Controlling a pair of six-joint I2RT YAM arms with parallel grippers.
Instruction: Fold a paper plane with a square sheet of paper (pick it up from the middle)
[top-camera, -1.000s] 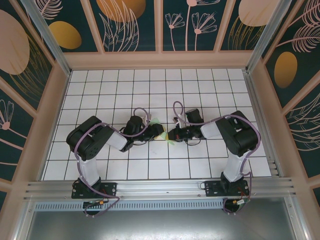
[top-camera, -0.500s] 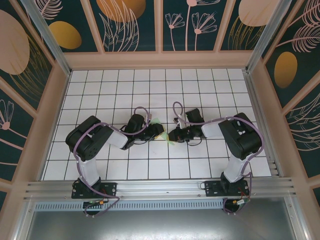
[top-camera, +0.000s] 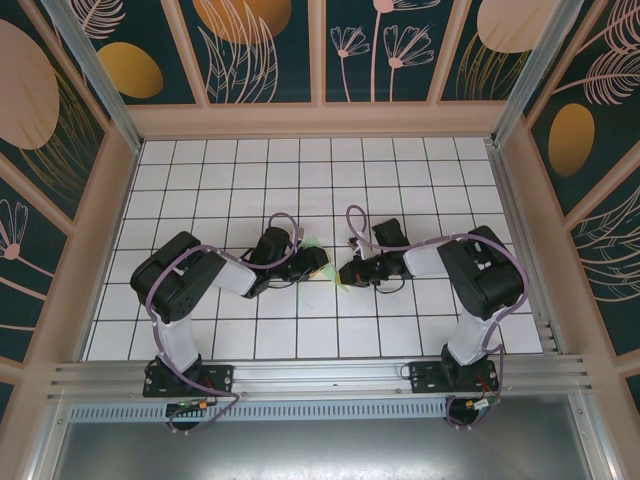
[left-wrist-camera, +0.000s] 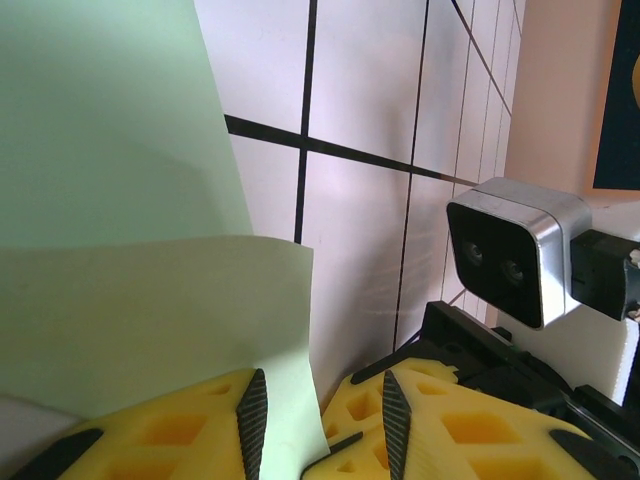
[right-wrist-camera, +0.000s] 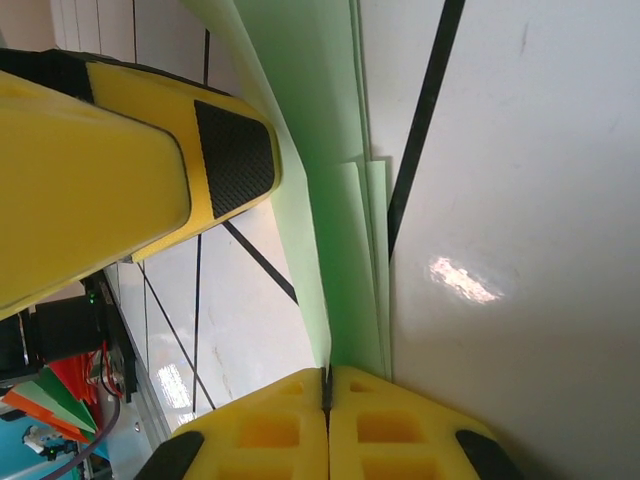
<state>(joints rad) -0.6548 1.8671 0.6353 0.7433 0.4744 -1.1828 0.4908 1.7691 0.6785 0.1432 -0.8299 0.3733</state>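
Right gripper (right-wrist-camera: 327, 378) is clamped shut on the pale green paper (right-wrist-camera: 322, 200), pads meeting on stacked folded layers at bottom centre of the right wrist frame, and the sheet runs up from there past a finger (right-wrist-camera: 130, 160) of the other arm at upper left. Left gripper (left-wrist-camera: 322, 385) has its pads apart with a clear gap, bottom centre of the left wrist frame, and a corner of the paper hangs into that gap beside the left-hand pad, not pinched. From the top view both grippers nearly meet tip to tip at frame centre over the white tiled table (top-camera: 400, 180), with slivers of paper showing around them.
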